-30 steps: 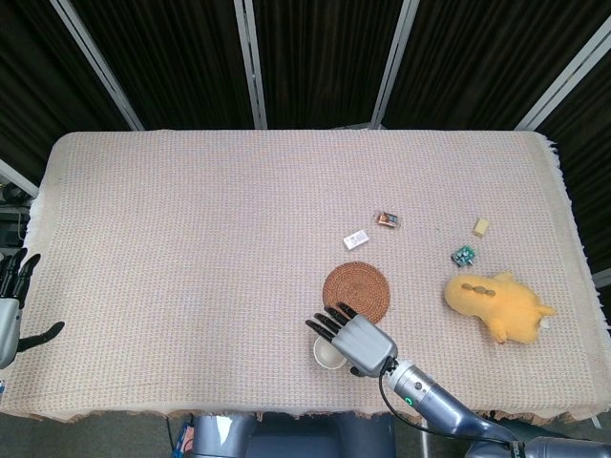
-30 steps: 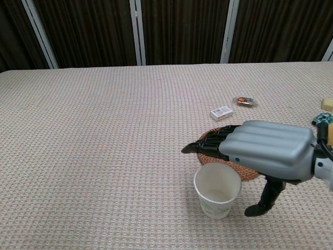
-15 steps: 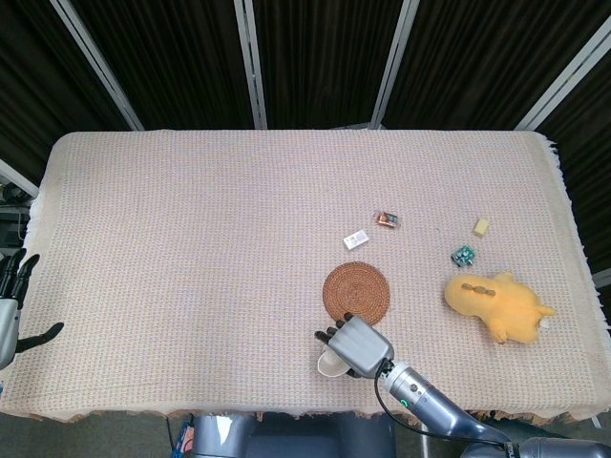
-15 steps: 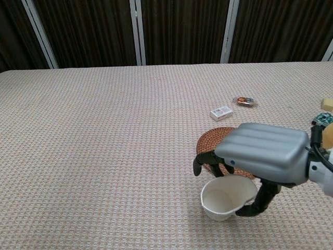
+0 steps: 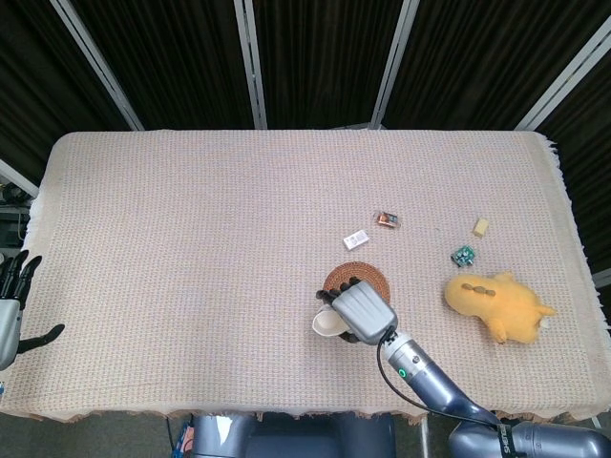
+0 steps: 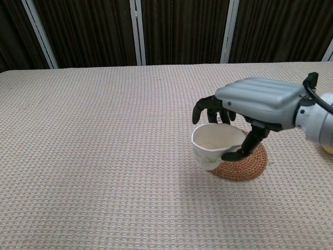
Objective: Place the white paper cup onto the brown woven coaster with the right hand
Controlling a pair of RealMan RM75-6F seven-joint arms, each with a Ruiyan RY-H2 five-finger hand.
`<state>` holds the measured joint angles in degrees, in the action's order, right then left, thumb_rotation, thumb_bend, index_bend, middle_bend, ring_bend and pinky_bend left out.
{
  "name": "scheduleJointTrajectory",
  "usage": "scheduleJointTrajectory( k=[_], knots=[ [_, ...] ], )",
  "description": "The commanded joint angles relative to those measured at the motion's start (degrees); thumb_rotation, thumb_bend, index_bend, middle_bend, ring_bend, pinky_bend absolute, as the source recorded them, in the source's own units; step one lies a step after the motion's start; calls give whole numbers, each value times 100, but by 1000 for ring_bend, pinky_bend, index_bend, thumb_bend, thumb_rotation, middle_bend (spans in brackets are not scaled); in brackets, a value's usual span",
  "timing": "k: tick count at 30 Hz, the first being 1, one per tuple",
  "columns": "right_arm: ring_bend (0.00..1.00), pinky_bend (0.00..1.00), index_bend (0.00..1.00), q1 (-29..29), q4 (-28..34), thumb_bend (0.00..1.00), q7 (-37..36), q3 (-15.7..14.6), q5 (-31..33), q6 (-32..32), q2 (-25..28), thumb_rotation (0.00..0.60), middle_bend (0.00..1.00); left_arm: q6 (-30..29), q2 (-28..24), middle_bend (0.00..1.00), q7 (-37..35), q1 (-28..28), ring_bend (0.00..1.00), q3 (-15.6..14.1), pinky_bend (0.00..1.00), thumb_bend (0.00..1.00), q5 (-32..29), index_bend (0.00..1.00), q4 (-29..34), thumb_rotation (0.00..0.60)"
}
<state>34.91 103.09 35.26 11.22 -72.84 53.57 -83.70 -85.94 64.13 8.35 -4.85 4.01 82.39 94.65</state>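
Note:
My right hand (image 6: 257,101) (image 5: 363,311) grips the white paper cup (image 6: 213,148) (image 5: 326,323) from above, fingers curled round its rim, and holds it off the cloth. The cup is squashed and tilted, hanging at the near-left edge of the brown woven coaster (image 6: 244,161) (image 5: 348,277). In the head view the hand covers most of the coaster. My left hand (image 5: 11,307) stays at the table's far left edge, fingers apart, holding nothing.
A yellow plush toy (image 5: 496,303) lies to the right of the coaster. Behind the coaster are a small white box (image 5: 356,239), a small orange packet (image 5: 388,220), a green item (image 5: 464,255) and a pale yellow block (image 5: 481,226).
My right hand closed on the cup, tipped it, then lifted it off the cloth and carried it away from me toward the coaster. The left hand has stayed put.

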Motion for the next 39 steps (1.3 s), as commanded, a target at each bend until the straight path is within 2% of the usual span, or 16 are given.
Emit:
scheduleJointTrajectory(
  k=[1,7,19,21,23,25,30,34,36,39],
  knots=[
    [460,407,287,184,-353,149,107,416,981,144,-223,600,477,16,-5,0,-11,-2,0,11,0,0,-30,0,1,600],
    [460,407,288,280,-633,153,-48,480,1711,140,-270,600,478,57,-36,0,-51,-9,0,18,0,0,-72,0,18,600],
    [455,407,277,363,-644,157,-371,214,1656,99,-79,600,470,4,-83,0,-119,13,0,40,0,0,-75,0,55,600],
    [386,399,184,380,-630,92,-395,173,1666,80,-57,600,376,16,-86,0,-123,9,0,36,0,0,-73,0,56,600],
    [189,318,30,402,-631,5,-384,130,1660,87,-45,600,141,26,-84,0,-109,5,0,30,0,0,-70,0,53,600],
    [66,246,0,420,-595,0,-329,84,1700,111,-33,600,22,22,-80,0,-100,5,0,32,0,0,-68,0,53,600],
    [29,227,0,460,-292,0,-198,39,1779,217,100,600,0,48,-85,0,-116,-5,0,44,0,0,-100,0,53,600],
    [29,216,0,392,179,0,-240,-29,1506,377,390,600,0,65,-98,0,-142,-10,0,44,0,0,-105,0,60,600],
    [27,189,0,272,503,0,-335,-114,1175,538,639,600,0,47,-113,0,-169,-2,0,39,0,0,-84,0,69,600],
    [7,68,0,58,797,0,-430,-277,604,828,983,600,0,16,-130,0,-208,13,0,33,0,0,-54,0,77,600]
  ],
)
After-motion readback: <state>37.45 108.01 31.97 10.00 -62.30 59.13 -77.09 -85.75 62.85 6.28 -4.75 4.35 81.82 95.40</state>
